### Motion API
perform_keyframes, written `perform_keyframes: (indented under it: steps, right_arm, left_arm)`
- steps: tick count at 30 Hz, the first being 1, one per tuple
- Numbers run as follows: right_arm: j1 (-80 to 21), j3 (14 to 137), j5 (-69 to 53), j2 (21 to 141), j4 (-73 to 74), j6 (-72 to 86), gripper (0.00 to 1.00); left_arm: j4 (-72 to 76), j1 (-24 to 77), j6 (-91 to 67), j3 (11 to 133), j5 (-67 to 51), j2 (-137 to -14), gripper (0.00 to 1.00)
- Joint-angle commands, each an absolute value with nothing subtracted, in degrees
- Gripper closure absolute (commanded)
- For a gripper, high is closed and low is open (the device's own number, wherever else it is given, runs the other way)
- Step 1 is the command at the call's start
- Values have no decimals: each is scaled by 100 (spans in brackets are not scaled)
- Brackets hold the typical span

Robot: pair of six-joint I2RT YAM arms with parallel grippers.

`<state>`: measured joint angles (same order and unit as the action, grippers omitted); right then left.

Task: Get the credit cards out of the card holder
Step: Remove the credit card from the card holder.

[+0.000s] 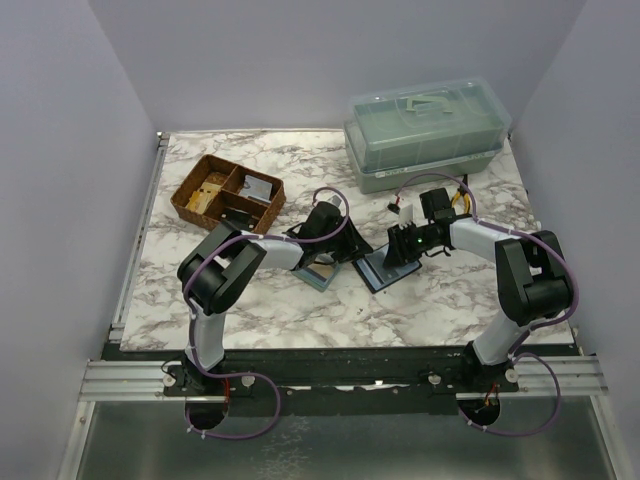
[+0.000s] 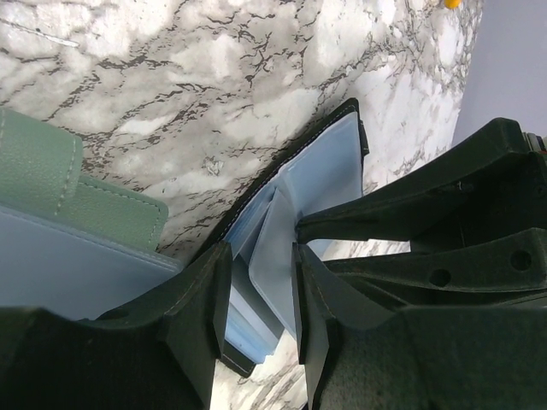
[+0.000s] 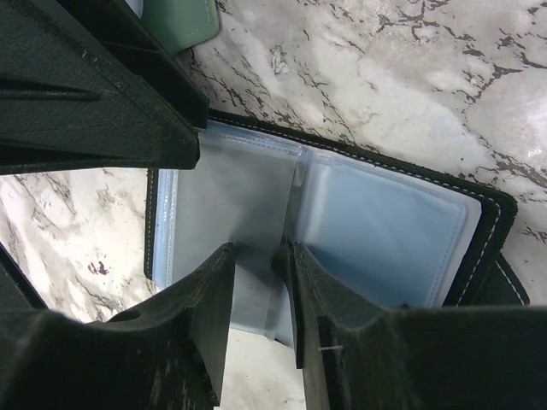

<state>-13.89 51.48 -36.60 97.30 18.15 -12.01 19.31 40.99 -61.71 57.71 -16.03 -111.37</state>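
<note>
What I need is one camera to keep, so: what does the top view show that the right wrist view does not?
Only the top view: the wicker tray and the lidded plastic box at the far side of the table. Only the right wrist view: the clear sleeves and white stitching inside the holder, with one leaf standing in the right gripper; whether it is pinched is unclear. Both: the open black holder, the right gripper over it, and the marble table.

top view looks down from far above the card holder; both wrist views face it closely, sharing its inside.
</note>
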Motion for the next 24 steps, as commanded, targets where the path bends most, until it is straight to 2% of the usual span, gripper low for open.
perform_keyframes:
  steps: [1,19,21,24]
  right_arm:
    - [-1397,5220,-3451,9914,1942,-1213,62]
    - [-1397,5220,-3450,9897,1942,-1222,60]
    - [-1393,5231,-3460,9869,1949,-1222,59]
    - [-1397,5264,-3483,9747,1995,-1252,52]
  left_arm:
    - [2089,4173,-6231,5871,-1761,-11224,61]
    - [2388,4274,-6472,5854,-1969,-11241,65]
    - [2414,4278,-6505,5840,-1969,-11246,65]
    - [2467,4284,-6612,5808,-1971,-11274,66]
